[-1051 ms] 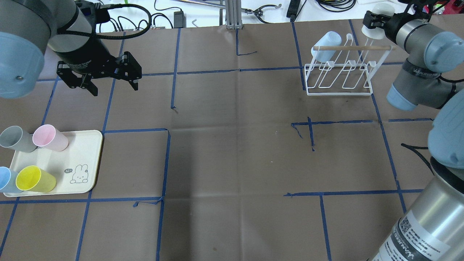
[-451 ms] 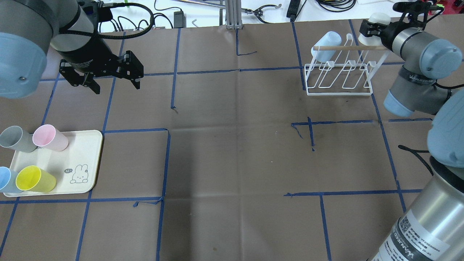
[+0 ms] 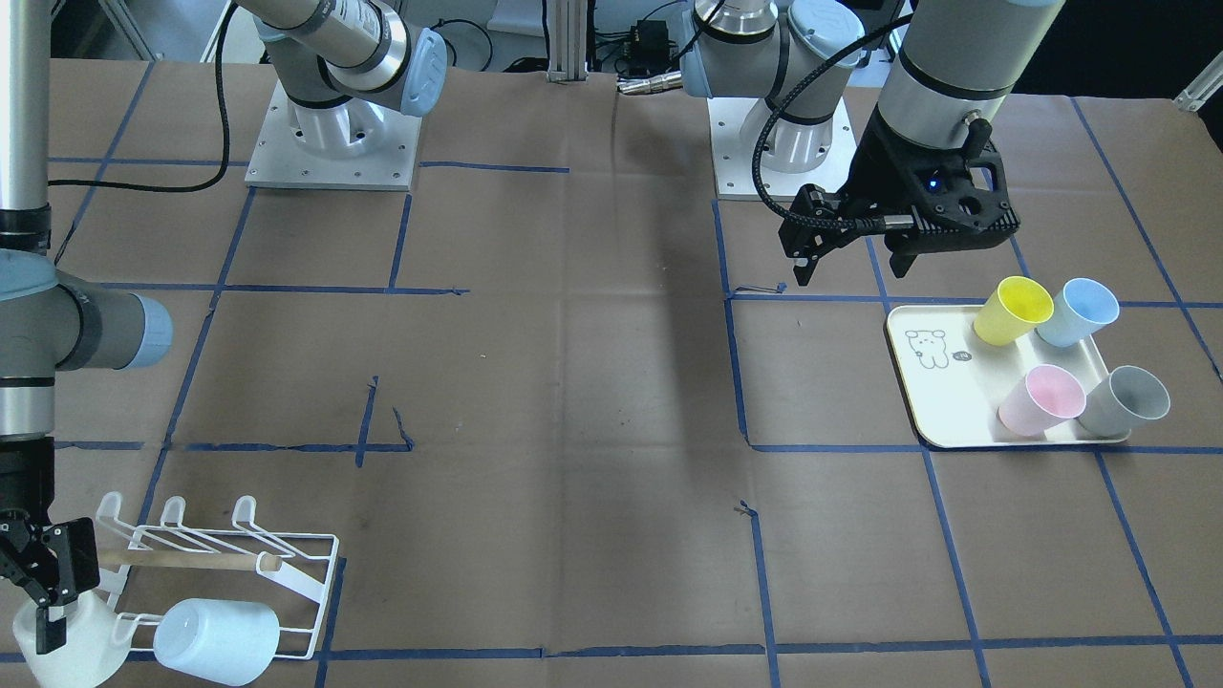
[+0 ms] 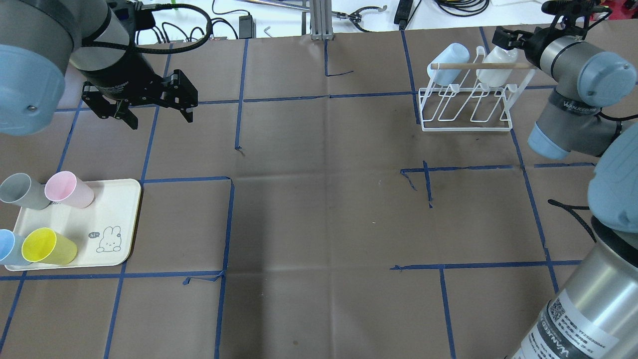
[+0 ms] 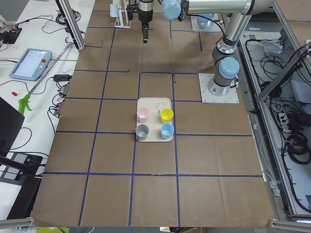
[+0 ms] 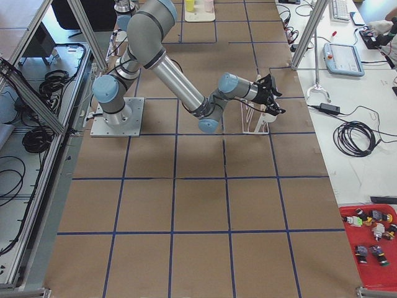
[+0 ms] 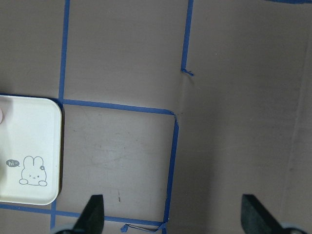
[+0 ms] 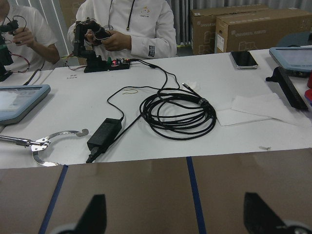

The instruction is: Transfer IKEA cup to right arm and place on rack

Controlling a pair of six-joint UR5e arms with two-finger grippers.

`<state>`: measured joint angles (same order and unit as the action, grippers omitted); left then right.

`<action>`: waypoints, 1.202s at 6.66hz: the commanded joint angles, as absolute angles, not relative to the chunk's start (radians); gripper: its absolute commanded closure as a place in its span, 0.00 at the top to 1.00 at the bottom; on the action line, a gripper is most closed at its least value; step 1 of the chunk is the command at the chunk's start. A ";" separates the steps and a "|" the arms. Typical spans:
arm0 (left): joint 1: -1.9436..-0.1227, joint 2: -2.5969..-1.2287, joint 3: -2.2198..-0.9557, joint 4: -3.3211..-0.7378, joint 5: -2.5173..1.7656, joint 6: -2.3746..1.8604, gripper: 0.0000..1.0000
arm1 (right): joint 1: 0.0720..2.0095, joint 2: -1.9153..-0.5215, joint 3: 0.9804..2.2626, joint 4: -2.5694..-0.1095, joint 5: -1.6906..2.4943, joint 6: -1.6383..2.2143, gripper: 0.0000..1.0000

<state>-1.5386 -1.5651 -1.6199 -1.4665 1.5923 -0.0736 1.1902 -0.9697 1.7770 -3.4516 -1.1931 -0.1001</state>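
The white wire rack (image 4: pixel 466 122) with a wooden dowel stands at the far right; it also shows in the front view (image 3: pixel 320 573). A pale blue cup (image 4: pixel 448 62) hangs on its left prongs. A white cup (image 4: pixel 493 70) leans on its right prongs, also seen in the front view (image 3: pixel 81 650). My right gripper (image 4: pixel 502 39) is open just behind the white cup; the right wrist view (image 8: pixel 173 219) shows wide fingertips with nothing between. My left gripper (image 4: pixel 154 112) is open and empty above the table, beyond the tray; its wrist view (image 7: pixel 173 217) shows the table and part of the tray.
A cream tray with a bunny drawing (image 4: pixel 117 224) at the near left holds yellow (image 4: pixel 47 245), pink (image 4: pixel 67 189), grey (image 4: pixel 20 191) and blue (image 4: pixel 7 247) cups. Cables and a white bench lie beyond the table's far edge.
The right gripper carried the white cup left and down onto the rack's right prongs and let it go. The left gripper stayed almost still.
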 commanded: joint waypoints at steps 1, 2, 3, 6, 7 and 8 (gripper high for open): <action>-1.539 -1.566 -1.620 -1.466 1.592 -0.074 1.00 | 1.193 -1.006 1.766 -3.401 -1.192 -0.101 1.00; -1.539 -1.566 -1.620 -1.466 1.592 -0.072 1.00 | 1.195 -1.038 1.752 -3.311 -1.192 -0.103 1.00; -1.540 -1.565 -1.620 -1.466 1.592 -0.072 1.00 | 1.198 -1.086 1.738 -3.212 -1.192 -0.103 1.00; -1.540 -1.566 -1.620 -1.466 1.592 -0.072 1.00 | 1.239 -1.218 1.669 -2.715 -1.195 -0.110 1.00; -1.540 -1.562 -1.620 -1.466 1.592 -0.072 1.00 | 1.259 -1.251 1.619 -2.530 -1.218 -0.101 1.00; -1.540 -1.562 -1.620 -1.466 1.594 -0.072 1.00 | 1.282 -1.284 1.577 -2.372 -1.250 -0.097 1.00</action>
<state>-1.5401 -1.5627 -1.6199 -1.4665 1.5926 -0.0721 1.2559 -1.2447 1.6274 -2.5681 -1.2189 -0.1023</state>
